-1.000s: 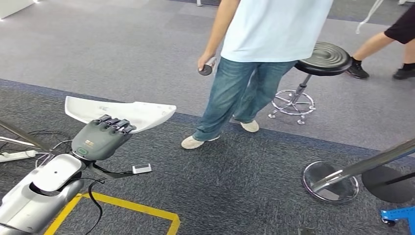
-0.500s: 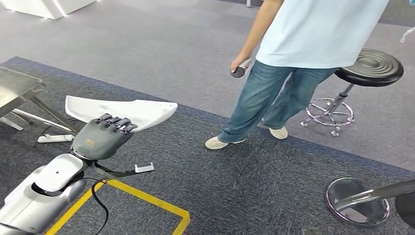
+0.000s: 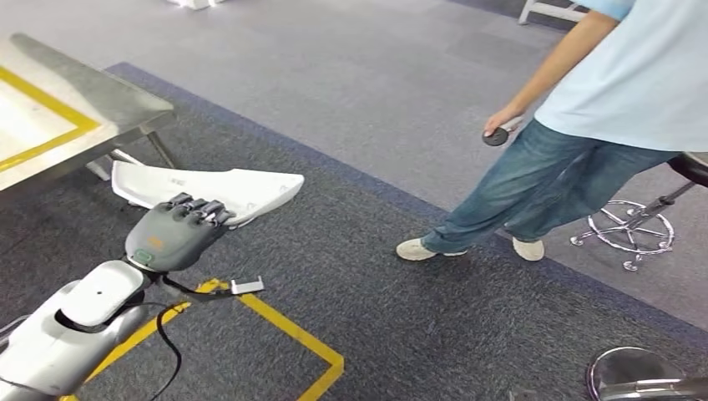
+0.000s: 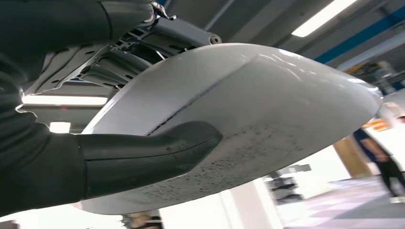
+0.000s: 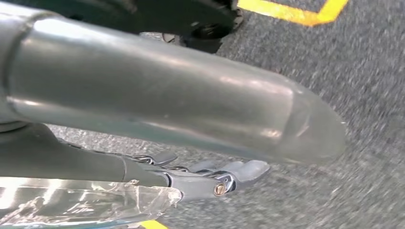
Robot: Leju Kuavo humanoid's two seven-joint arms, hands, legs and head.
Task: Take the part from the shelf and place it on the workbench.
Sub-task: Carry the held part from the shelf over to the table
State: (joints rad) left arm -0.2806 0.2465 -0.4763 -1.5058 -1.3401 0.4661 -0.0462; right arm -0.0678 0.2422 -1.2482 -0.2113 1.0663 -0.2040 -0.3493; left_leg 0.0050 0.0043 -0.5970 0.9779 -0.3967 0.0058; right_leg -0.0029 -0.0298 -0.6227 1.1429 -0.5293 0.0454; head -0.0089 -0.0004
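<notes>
My left hand (image 3: 171, 236) grips a long white moulded part (image 3: 242, 190) by its near edge, holding it roughly level above the dark carpet. From the left wrist view the part's (image 4: 267, 109) curved underside spreads wide, with the thumb (image 4: 153, 152) pressed under it and the fingers on top. The steel workbench (image 3: 100, 96), marked with yellow tape, stands at the upper left, just beyond the part's left end. My right hand (image 5: 210, 176) hangs low over the carpet with its fingers stretched out and nothing in them.
A person (image 3: 584, 159) in jeans and a light blue shirt stands at the right, holding a small black object (image 3: 496, 136). A stool's chrome base (image 3: 630, 230) is behind them. Yellow floor tape (image 3: 284, 326) runs below my arm. A round metal base (image 3: 634, 376) lies at lower right.
The camera has turned left: the workbench has come into view at upper left, while the person and stool have slid right. My left hand still holds the part the same way.
</notes>
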